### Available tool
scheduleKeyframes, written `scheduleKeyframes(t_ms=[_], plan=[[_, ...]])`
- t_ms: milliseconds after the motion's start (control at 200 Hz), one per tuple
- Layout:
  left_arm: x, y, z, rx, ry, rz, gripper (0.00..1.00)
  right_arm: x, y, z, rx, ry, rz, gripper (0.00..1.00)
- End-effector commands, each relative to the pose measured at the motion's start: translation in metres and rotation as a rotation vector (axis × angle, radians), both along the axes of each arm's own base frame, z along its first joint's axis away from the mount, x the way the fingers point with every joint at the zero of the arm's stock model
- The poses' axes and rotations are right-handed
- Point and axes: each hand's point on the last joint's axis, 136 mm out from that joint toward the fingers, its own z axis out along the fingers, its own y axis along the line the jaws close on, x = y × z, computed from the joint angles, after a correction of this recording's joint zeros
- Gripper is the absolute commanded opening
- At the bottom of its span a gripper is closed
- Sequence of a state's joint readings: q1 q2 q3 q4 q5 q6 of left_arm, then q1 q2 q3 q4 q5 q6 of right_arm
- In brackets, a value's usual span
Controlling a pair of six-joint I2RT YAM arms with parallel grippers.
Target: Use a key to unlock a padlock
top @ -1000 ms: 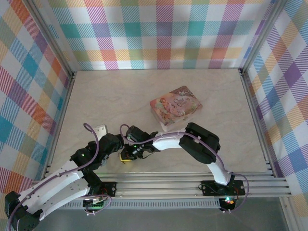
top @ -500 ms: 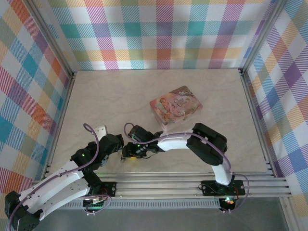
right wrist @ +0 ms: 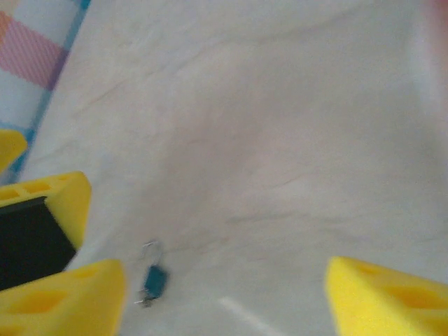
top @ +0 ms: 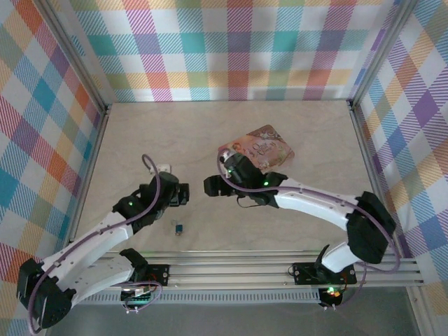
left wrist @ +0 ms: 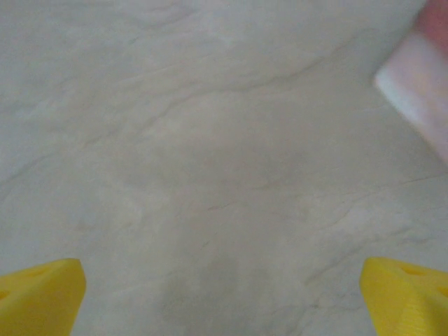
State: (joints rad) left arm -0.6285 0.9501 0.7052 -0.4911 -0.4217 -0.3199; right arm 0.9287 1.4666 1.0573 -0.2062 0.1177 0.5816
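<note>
Table: a pale, marble-patterned table top [top: 140, 140] is seen from above, closed in on three sides by pastel checked cloth walls [top: 238, 49].

Box: a pink, picture-printed rectangular box [top: 260, 150] is laid flat right of the middle of the table top. Its blurred pale corner [left wrist: 420, 77] is caught at the upper right of the left wrist view.

Left gripper: the left gripper [top: 180, 194] is held over the near-left part of the table top, pointing to the right. In its own wrist view [left wrist: 224, 301] the yellow fingertips [left wrist: 38, 297] are spread to both lower corners. Only bare table is seen between them, so nothing is grasped.

Right gripper: the right gripper [top: 210, 186] is held just beside the box's near-left corner, facing the left gripper across a small gap. In its wrist view [right wrist: 224, 297] the yellow fingers [right wrist: 388, 297] are set wide apart and released, with nothing gripped.

Padlock: a tiny blue-bodied padlock [top: 178, 228] with a small metal shackle is left lying on the table top. It lies nearer the arm bases than both grippers and apart from each. In the right wrist view it [right wrist: 155, 280] is seen just beside the lower-left finger, untouched.

Key: a thin pale streak [right wrist: 238, 311] near the padlock may be the key. It is too blurred to be told.
</note>
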Motion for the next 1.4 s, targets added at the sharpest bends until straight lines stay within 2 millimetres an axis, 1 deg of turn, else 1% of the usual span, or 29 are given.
scheduleKeyframes(t_ms=[0,30,50,100,170,260,325,340,405,515,585,630,685,745,785,845,880,890,900,945,1050,1115,1215,1335,1395], plan=[[0.027,-0.042,0.028,-0.044,-0.091,-0.254,1.00,0.026,-0.060,0.012,-0.193,-0.186,-0.104,0.93],[0.031,-0.046,0.029,-0.047,-0.094,-0.278,1.00,0.033,-0.075,0.018,-0.203,-0.220,-0.143,0.97],[0.038,-0.050,0.035,-0.062,-0.123,-0.289,1.00,0.037,-0.085,0.021,-0.211,-0.239,-0.171,1.00],[0.050,-0.051,0.043,-0.075,-0.155,-0.292,1.00,0.046,-0.110,0.028,-0.220,-0.278,-0.236,1.00],[0.067,-0.046,0.051,-0.108,-0.196,-0.277,1.00,0.056,-0.146,0.036,-0.224,-0.321,-0.315,1.00],[0.088,-0.038,0.061,-0.157,-0.295,-0.268,1.00,0.065,-0.196,0.038,-0.263,-0.366,-0.444,1.00],[0.101,-0.024,0.064,-0.151,-0.366,-0.226,1.00,0.070,-0.229,0.037,-0.310,-0.412,-0.522,1.00],[0.104,-0.020,0.066,-0.149,-0.389,-0.213,1.00,0.071,-0.235,0.036,-0.322,-0.426,-0.529,1.00],[0.115,-0.001,0.063,-0.123,-0.425,-0.144,1.00,0.075,-0.260,0.032,-0.369,-0.500,-0.567,1.00],[0.131,0.034,0.046,-0.079,-0.424,-0.013,1.00,0.078,-0.295,0.023,-0.426,-0.619,-0.630,1.00],[0.136,0.058,0.030,-0.076,-0.431,0.069,1.00,0.079,-0.315,0.011,-0.440,-0.634,-0.672,1.00],[0.137,0.072,0.024,-0.090,-0.451,0.120,1.00,0.079,-0.328,0.004,-0.431,-0.623,-0.699,1.00],[0.137,0.087,0.013,-0.094,-0.463,0.167,1.00,0.080,-0.339,-0.004,-0.404,-0.613,-0.726,1.00],[0.136,0.098,0.003,-0.085,-0.470,0.196,1.00,0.081,-0.349,-0.009,-0.368,-0.619,-0.763,1.00],[0.135,0.102,-0.003,-0.068,-0.466,0.202,1.00,0.081,-0.355,-0.011,-0.347,-0.629,-0.785,1.00],[0.133,0.106,-0.005,-0.040,-0.463,0.202,1.00,0.082,-0.360,-0.017,-0.328,-0.625,-0.806,1.00],[0.134,0.106,-0.005,-0.023,-0.466,0.190,1.00,0.082,-0.363,-0.023,-0.326,-0.606,-0.807,1.00],[0.134,0.106,-0.005,-0.018,-0.464,0.186,1.00,0.084,-0.362,-0.018,-0.314,-0.626,-0.812,1.00],[0.134,0.106,-0.006,-0.013,-0.462,0.184,1.00,0.084,-0.362,-0.018,-0.308,-0.628,-0.813,1.00],[0.133,0.105,-0.006,-0.013,-0.456,0.171,1.00,0.086,-0.362,-0.022,-0.298,-0.628,-0.806,1.00],[0.132,0.096,-0.005,-0.030,-0.466,0.114,1.00,0.091,-0.361,-0.034,-0.290,-0.620,-0.792,1.00],[0.132,0.096,-0.007,-0.031,-0.451,0.120,1.00,0.094,-0.361,-0.041,-0.292,-0.616,-0.791,1.00],[0.130,0.099,-0.015,-0.016,-0.393,0.132,1.00,0.100,-0.363,-0.049,-0.282,-0.614,-0.797,1.00],[0.130,0.099,-0.014,-0.016,-0.395,0.130,1.00,0.107,-0.362,-0.059,-0.257,-0.604,-0.793,1.00],[0.130,0.100,-0.014,-0.015,-0.393,0.138,1.00,0.111,-0.357,-0.059,-0.252,-0.605,-0.760,1.00]])
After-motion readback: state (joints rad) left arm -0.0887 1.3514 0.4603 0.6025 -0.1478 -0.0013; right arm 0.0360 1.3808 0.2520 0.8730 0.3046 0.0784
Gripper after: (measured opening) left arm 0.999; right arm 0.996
